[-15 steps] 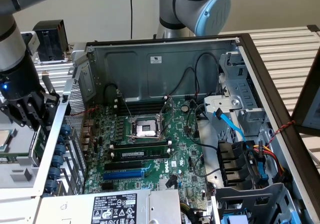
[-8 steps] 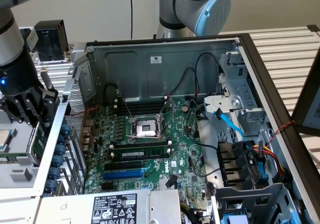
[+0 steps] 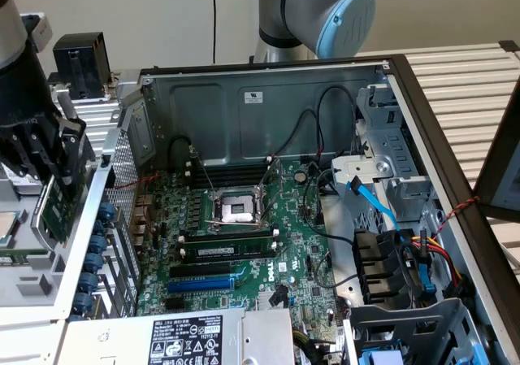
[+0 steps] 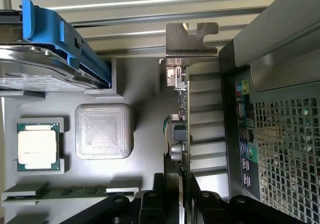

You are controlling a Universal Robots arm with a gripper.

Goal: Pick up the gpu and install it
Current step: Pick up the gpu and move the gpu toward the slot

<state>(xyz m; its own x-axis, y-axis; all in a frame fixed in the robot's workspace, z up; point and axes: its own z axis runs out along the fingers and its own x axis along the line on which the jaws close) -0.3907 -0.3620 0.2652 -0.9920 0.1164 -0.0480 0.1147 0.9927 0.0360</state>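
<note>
We grip the gpu (image 3: pixel 58 210) in partly closed fingers (image 4: pixel 154 202) beside the case (image 4: pixel 285 149). Tilting could snag its bracket (image 4: pixel 190 42) there.

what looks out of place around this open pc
The cpu socket looks empty, while a processor lies outside in the grey tray. The gpu is outside the case, held edge-on in the gripper beside the rear panel.

Seen from the wrist, the gpu (image 4: pixel 183 109) stands edge-on, its faces hidden, its near end buried between the clamped fingers of the gripper (image 4: pixel 183 186). The hard drive (image 4: pixel 35 72) runs off the picture's edge, and print on the power supply label (image 3: pixel 188 338) is too small to read.
</note>
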